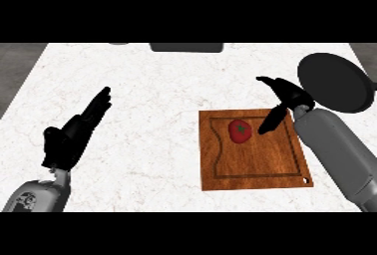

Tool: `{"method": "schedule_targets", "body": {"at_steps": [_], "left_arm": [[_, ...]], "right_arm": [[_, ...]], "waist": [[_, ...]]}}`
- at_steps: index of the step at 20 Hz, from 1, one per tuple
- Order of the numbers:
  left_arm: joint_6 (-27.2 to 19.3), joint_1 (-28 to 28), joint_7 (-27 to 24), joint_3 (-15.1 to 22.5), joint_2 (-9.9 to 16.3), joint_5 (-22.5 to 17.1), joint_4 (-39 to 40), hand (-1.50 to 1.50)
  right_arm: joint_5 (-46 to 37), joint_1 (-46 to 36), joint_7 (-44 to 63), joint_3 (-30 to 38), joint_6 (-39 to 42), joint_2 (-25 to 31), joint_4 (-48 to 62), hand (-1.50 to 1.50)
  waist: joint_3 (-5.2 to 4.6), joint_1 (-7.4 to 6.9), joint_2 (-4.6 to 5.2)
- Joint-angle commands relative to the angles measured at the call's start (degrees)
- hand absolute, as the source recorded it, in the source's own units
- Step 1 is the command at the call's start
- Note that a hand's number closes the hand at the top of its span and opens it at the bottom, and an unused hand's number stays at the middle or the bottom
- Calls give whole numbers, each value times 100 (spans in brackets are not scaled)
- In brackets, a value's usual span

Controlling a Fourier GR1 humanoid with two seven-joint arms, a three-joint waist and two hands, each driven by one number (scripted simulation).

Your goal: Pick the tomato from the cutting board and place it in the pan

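Tomato (240,130) sits on the cutting board (254,167), in the upper middle part of it, inside the groove that runs round the board. It's red with a green top, not held by anything.

Right hand (288,97) is above the board's upper right corner, between the tomato and the pan (335,82). Its fingers are spread apart: one dark finger (270,122) points down toward the tomato and ends just beside it; can't tell if it touches. Others point up-left, away from the board. Nothing is clamped.

Pan is black, at the counter's right edge, well behind the board, partly overlapped by the right hand and forearm.

Left hand (74,134) is at the left over the white counter (147,89), fingers straight and pointing up, resting, well apart from the board.

Dark object (186,47) at the counter's far edge, cut off by the view.
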State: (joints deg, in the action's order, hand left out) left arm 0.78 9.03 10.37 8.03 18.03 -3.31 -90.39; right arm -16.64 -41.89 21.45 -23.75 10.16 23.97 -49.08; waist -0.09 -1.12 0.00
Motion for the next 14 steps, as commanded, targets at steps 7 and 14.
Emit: {"method": "schedule_targets", "body": {"at_steps": [7, 14], "left_arm": [[-12, 218, 74, -56, -160, 28, 154, 0], [-53, 127, -19, -7, -326, 339, 185, 0]], "right_arm": [[428, -1563, 1783, -188, 2882, -689, 862, -150], [195, -1390, 2713, -58, 2792, -1435, 827, -150]], "waist": [[5, 0, 19], [8, 87, -4]]}}
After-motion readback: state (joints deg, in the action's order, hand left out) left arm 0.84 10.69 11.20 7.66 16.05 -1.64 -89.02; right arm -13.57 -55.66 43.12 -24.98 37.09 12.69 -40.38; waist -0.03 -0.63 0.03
